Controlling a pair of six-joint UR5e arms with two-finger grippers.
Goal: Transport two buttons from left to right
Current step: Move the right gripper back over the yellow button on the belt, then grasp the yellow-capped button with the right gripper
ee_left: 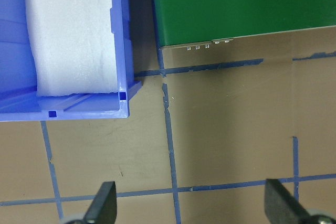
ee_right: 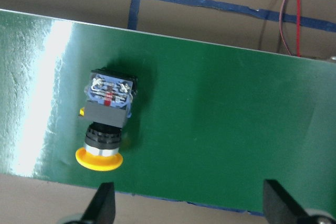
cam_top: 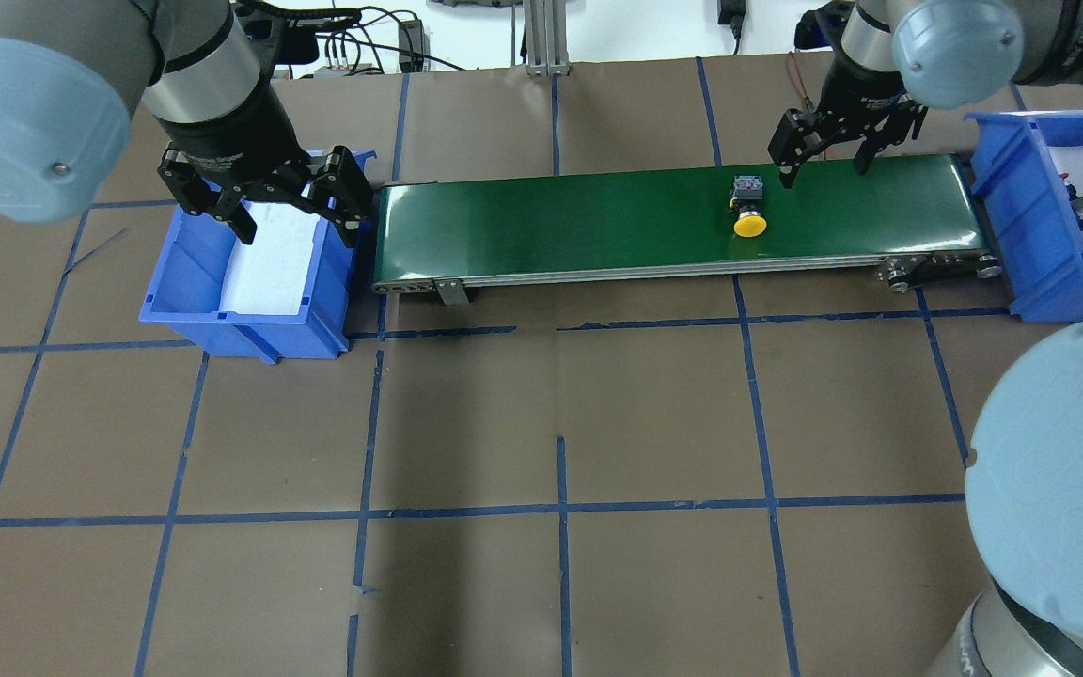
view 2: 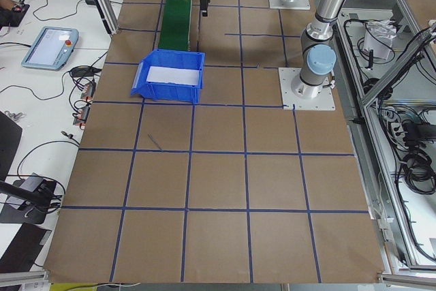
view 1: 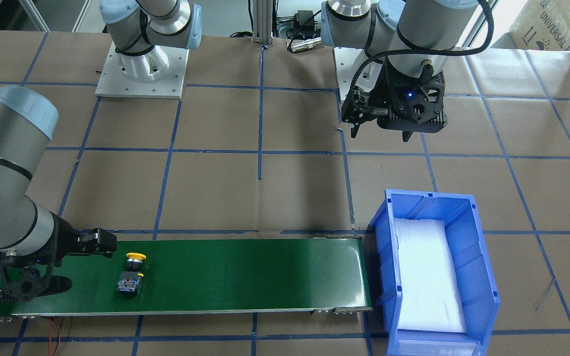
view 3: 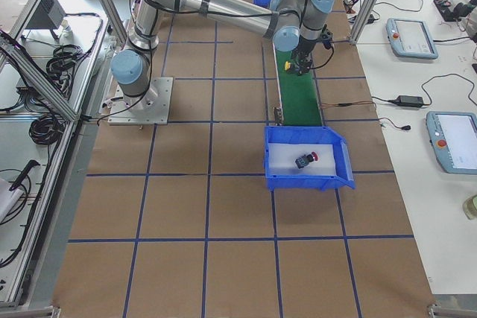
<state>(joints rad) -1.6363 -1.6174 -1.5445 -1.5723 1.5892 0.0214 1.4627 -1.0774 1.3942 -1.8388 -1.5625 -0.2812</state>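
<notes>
A: Taped table (cam_top: 560, 583) up front, then the green belt (cam_top: 551, 226), yellow button (cam_top: 748, 214) lying right of middle.
B: Right gripper (cam_top: 824, 173) spread empty just right of it, left gripper (cam_top: 297, 232) spread empty over taped table beside left bin (cam_top: 175, 301). Red button (view 3: 305, 160) sits in right bin (view 3: 309, 182).

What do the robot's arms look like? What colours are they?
The left arm and right arm are shiny silver tubes with round pale blue caps at the joints. The left gripper and right gripper are black with two fingers. A black braided cable loops along the left arm.
</notes>
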